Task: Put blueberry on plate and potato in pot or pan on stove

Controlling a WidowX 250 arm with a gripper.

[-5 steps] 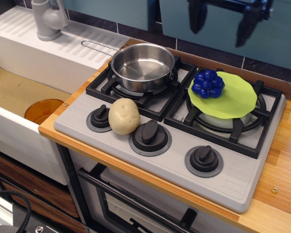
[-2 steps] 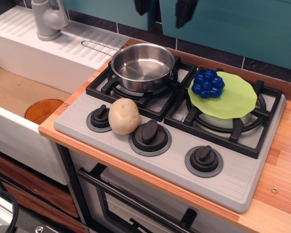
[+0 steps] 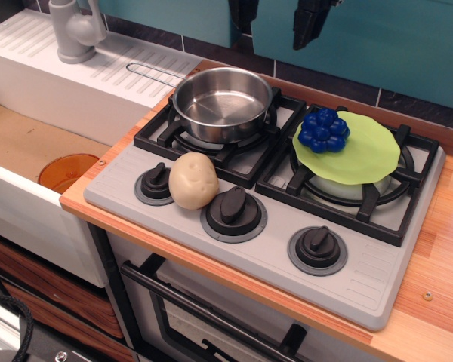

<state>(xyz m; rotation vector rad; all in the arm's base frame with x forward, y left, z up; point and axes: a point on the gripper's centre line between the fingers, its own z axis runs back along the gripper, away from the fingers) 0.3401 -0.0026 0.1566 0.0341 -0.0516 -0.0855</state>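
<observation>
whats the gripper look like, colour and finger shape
Only the lower tips show at the top edge: the gripper has two black fingers, flat and narrowing downward, matte like plastic. No markings or arm body are in view.

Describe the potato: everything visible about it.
The potato is a smooth, pale beige oval with a few faint dimples, plastic by its look and whole. It sits on the grey front panel of the stove, between the left knob and the middle knob, seemingly touching both, just in front of the left burner grate. It is outside the pan, and nothing grips it.
</observation>
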